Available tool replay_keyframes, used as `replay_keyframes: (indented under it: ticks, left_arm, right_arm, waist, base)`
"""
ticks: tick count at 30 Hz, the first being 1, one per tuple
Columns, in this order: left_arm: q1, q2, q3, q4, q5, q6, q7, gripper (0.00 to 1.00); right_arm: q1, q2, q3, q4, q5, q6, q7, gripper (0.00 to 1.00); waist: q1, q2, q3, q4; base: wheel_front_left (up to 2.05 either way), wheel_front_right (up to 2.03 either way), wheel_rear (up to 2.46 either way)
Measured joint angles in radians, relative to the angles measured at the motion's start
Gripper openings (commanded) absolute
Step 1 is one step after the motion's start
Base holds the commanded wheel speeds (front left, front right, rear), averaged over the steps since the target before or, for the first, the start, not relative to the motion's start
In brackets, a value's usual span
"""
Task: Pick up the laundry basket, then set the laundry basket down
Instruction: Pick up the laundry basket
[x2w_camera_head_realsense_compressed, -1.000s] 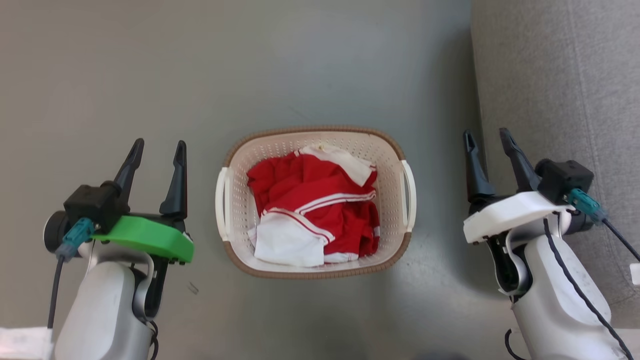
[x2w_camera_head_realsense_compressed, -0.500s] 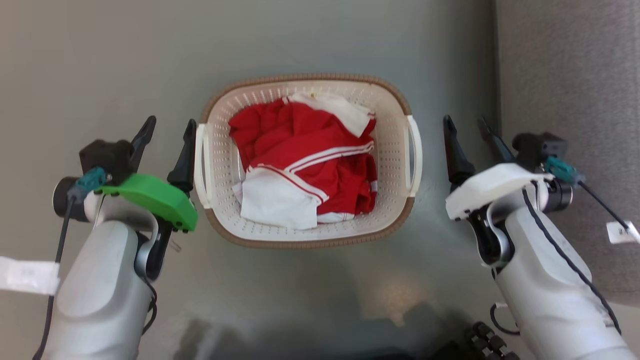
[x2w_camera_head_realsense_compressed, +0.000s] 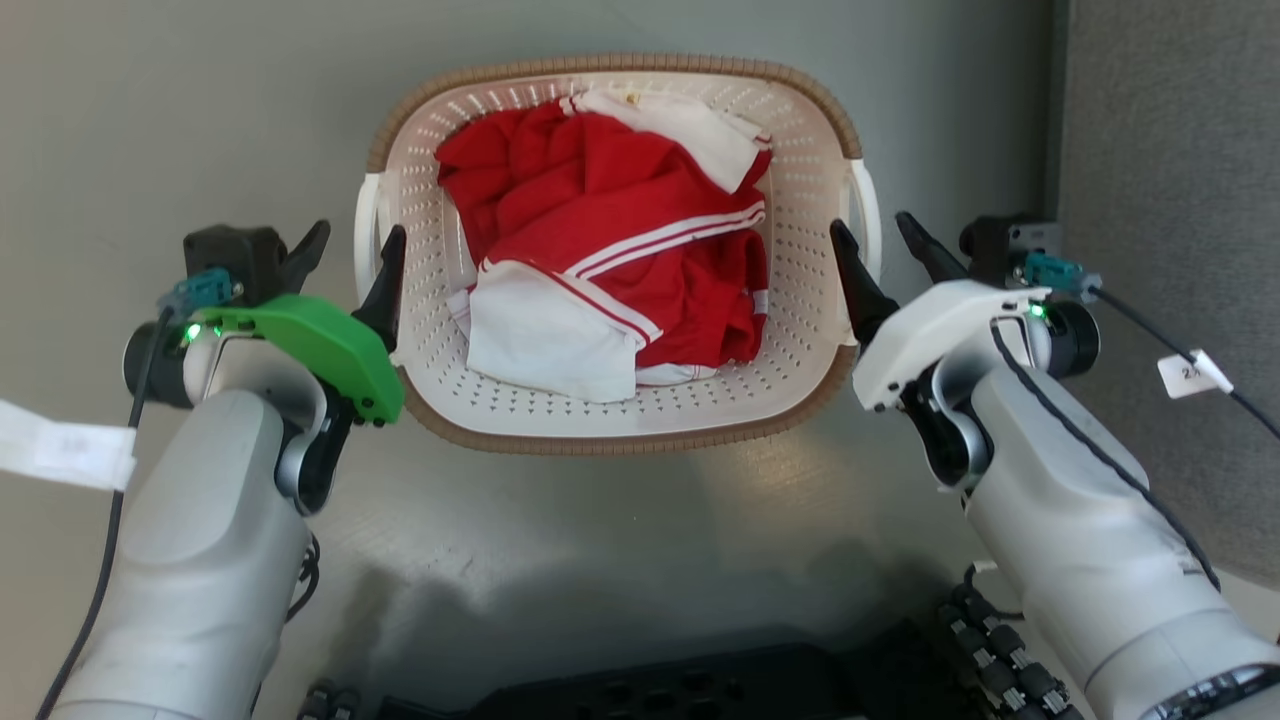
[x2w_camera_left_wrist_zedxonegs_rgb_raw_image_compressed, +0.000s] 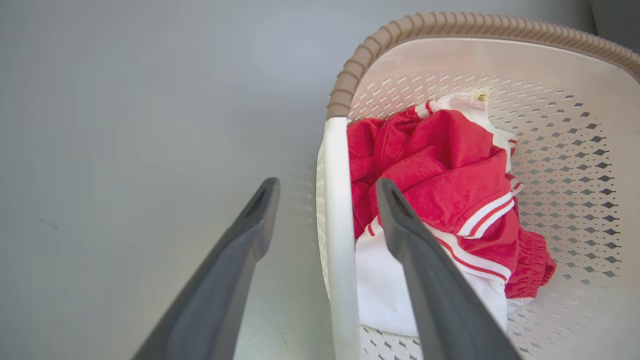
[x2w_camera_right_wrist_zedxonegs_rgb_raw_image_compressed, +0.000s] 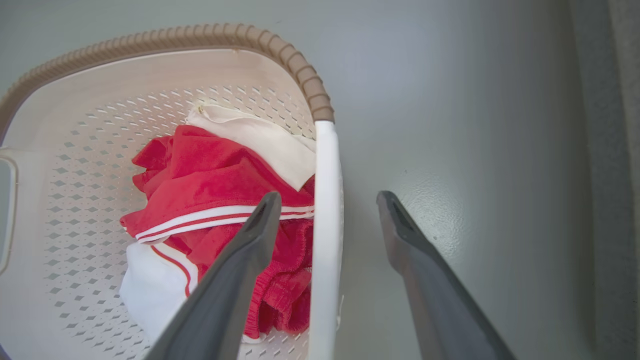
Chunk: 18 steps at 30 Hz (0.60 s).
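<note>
A cream-white perforated laundry basket (x2w_camera_head_realsense_compressed: 620, 438) with a brown woven-look rim stands upright on a smooth grey floor (x2w_camera_head_realsense_compressed: 200, 100), directly in front of the robot and between its two arms. Inside lies a crumpled heap of red and white clothes (x2w_camera_head_realsense_compressed: 610, 250), red cloth with white stripes on top and a white piece toward the near side.

The left pincer (x2w_camera_head_realsense_compressed: 360, 232), mounted under a green cover, is spread wide over the basket's left handle (x2w_camera_left_wrist_zedxonegs_rgb_raw_image_compressed: 336, 225). One dark finger reaches inside the basket above the clothes, the other hangs outside over the floor, and the white handle bar runs up between them. Neither finger can be seen pressing on the bar.

The right pincer (x2w_camera_head_realsense_compressed: 868, 222), under a white cover, mirrors this at the right handle (x2w_camera_right_wrist_zedxonegs_rgb_raw_image_compressed: 324, 225). It is released too, with one finger inside the basket, one outside, and the bar between them untouched.

To the robot's right a grey textured surface (x2w_camera_head_realsense_compressed: 1170, 120) borders the floor.
</note>
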Motion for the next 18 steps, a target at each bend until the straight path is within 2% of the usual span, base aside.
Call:
replay_keyframes:
  ticks: [14,16,18]
  left_arm:
    - [-0.095,-0.013,-0.068,0.107,-0.059,0.0,0.016,1.0]
    - [-0.106,-0.016,-0.078,0.117,-0.068,0.0,0.016,1.0]
    - [-0.117,-0.017,-0.086,0.123,-0.074,0.0,0.015,0.99]
  right_arm:
    - [-0.117,-0.002,0.096,0.103,0.084,-0.002,0.016,0.99]
    - [-0.128,-0.002,0.106,0.114,0.091,-0.002,0.014,0.82]
    - [-0.137,-0.002,0.115,0.121,0.098,-0.002,0.008,0.73]
  waist:
    - [0.0,0.0,0.088,0.011]
    - [0.0,0.0,0.089,0.013]
    - [0.0,0.0,0.09,0.015]
  base:
    - [0.0,0.0,0.0]
    - [0.0,0.0,0.0]
    - [0.0,0.0,0.0]
